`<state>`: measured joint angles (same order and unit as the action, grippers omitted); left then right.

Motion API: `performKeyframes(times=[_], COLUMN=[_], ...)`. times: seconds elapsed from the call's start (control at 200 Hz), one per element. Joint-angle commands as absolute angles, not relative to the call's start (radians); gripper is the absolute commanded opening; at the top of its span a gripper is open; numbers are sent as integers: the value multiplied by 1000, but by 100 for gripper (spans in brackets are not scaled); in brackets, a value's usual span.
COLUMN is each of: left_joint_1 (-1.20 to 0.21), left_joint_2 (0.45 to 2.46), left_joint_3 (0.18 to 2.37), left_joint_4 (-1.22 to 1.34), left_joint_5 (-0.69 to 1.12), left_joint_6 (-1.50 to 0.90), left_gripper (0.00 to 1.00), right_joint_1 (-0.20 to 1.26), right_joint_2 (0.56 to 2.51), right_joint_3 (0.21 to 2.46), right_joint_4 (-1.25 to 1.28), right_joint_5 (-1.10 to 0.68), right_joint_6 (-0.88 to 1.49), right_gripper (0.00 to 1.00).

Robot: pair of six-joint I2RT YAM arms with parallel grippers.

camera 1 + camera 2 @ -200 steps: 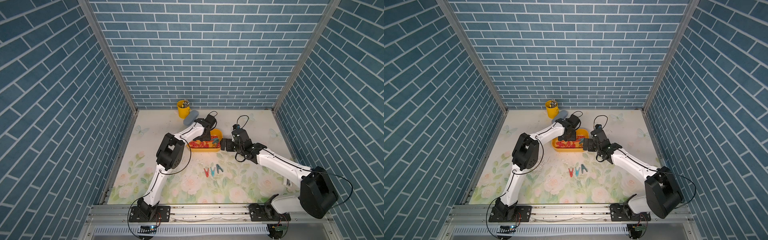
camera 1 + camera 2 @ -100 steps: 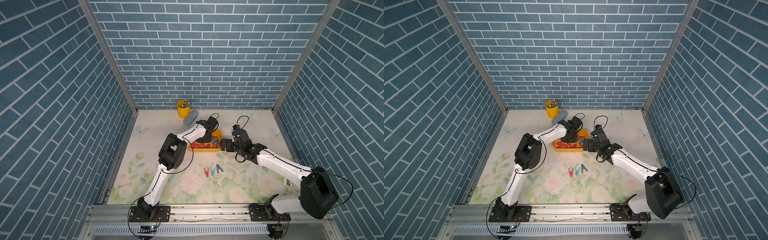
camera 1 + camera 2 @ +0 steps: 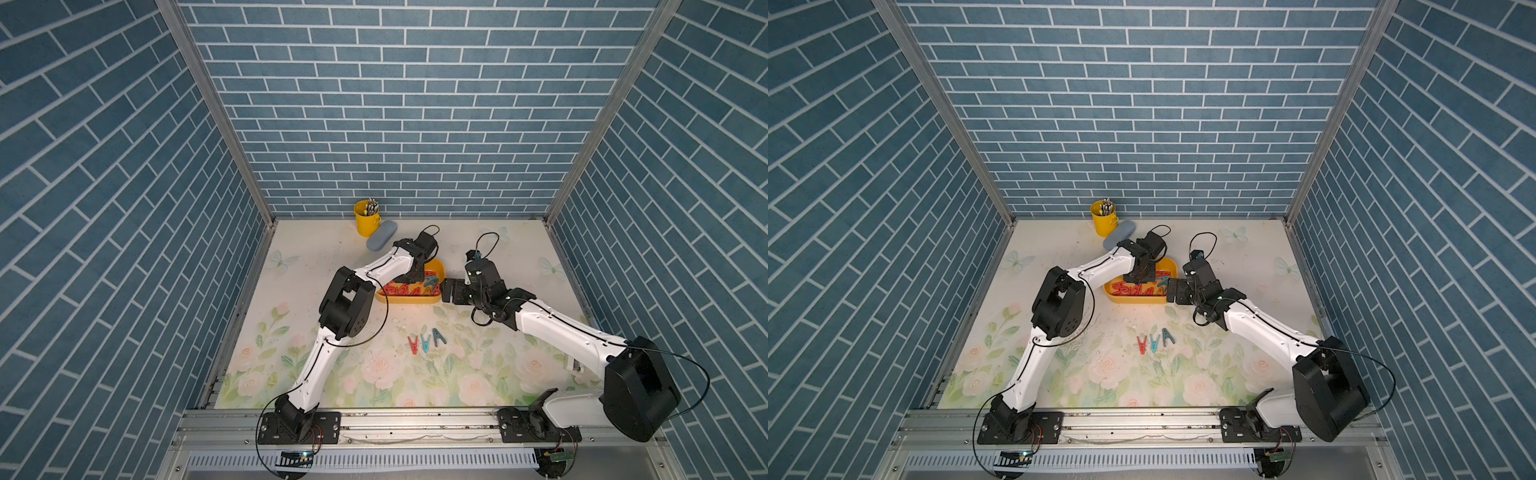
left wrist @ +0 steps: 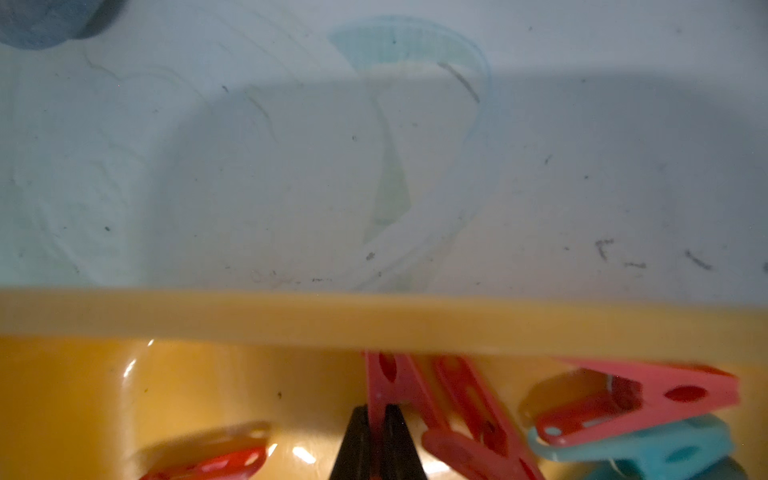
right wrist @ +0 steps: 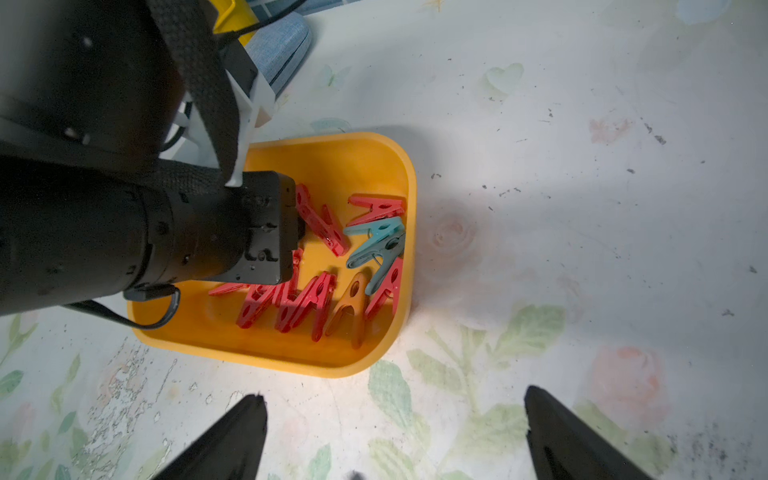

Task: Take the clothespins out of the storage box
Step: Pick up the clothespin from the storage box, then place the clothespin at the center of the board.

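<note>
The left gripper [image 4: 376, 436] clamps a red peg [image 4: 390, 382] in the box [image 5: 409, 232], toward the table's [image 3: 332, 257] far edge. The right gripper [image 5: 395, 395] gapes beside it. The pegs [image 5: 316, 299] are likely light, stiff and slick, so pinch the flat legs.

The right pincer [image 5: 395, 392] stands wide apart over the floral bench [image 5: 582, 208], just short of the yellow storage box [image 5: 409, 199]. The clothespins [image 5: 307, 303] lie jumbled inside. Most are red, two teal clothespins [image 5: 376, 241] are stacked by one end wall, and an orange clothespin [image 5: 351, 309] is beside them. The black left pincer [image 5: 300, 226] reaches into the box, its tips hidden where they meet a slanted red clothespin [image 5: 322, 226]. A grey-blue case [image 5: 278, 50] lies on the bench beyond the box.
</note>
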<state>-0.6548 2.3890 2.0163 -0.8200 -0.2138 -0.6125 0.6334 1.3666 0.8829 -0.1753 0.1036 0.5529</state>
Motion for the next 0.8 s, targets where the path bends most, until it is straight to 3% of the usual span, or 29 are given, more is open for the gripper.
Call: performKeyframes(times=[0.0, 0.445, 0.795], left_joint_1=[-658, -664, -712], left_joint_2=[2303, 2060, 1796], left_joint_3=[1996, 1816, 1457], left_joint_4=[-841, -816, -726], left_joint_5=[-237, -229, -189], left_joint_6=[-613, -641, -633], left_gripper=[11, 12, 12], right_joint_1=[630, 639, 712], right_joint_2=[1343, 1356, 1359], right_joint_3=[866, 867, 845], right_joint_4=[-149, -94, -58], right_joint_5=[87, 15, 10], right_joint_6=[569, 579, 599], right_gripper=[99, 99, 99])
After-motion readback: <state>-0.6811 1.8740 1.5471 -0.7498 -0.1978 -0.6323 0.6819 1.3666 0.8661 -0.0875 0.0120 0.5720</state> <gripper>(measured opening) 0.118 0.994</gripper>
